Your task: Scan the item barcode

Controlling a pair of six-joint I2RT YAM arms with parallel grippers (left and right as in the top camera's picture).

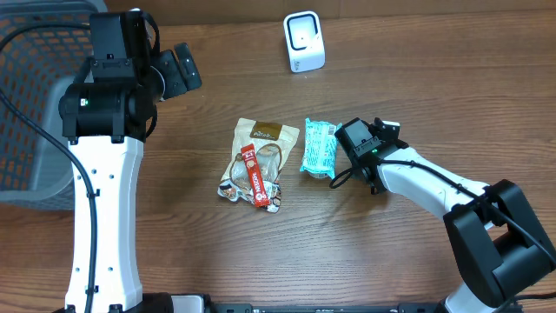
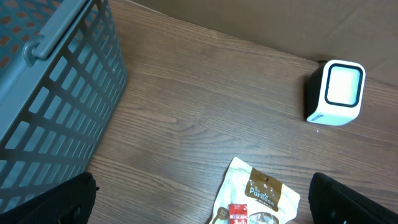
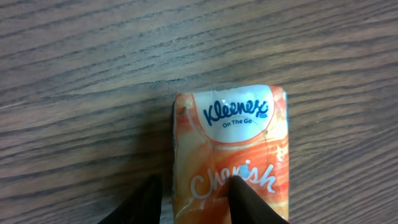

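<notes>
A Kleenex tissue pack [image 1: 318, 148] lies flat on the wooden table; it is mostly hidden under my right gripper from overhead and looks orange in the right wrist view [image 3: 230, 143]. My right gripper [image 1: 340, 155] is at the pack, low over the table. Its jaws [image 3: 199, 202] are closed partway on the pack, one finger [image 3: 149, 202] at the pack's left edge and the other finger [image 3: 249, 199] pressed on its top. The white barcode scanner [image 1: 304, 42] stands at the back of the table [image 2: 336, 93]. My left gripper [image 1: 178, 74] hangs open and empty above the table [image 2: 214, 202], far from the pack.
A tan snack pouch [image 1: 261, 156] with a red Nescafe stick [image 1: 256, 178] on it lies left of the tissue pack; the pouch [image 2: 258, 196] also shows under my left gripper. A grey mesh basket [image 1: 35, 96] fills the far left [image 2: 56, 81].
</notes>
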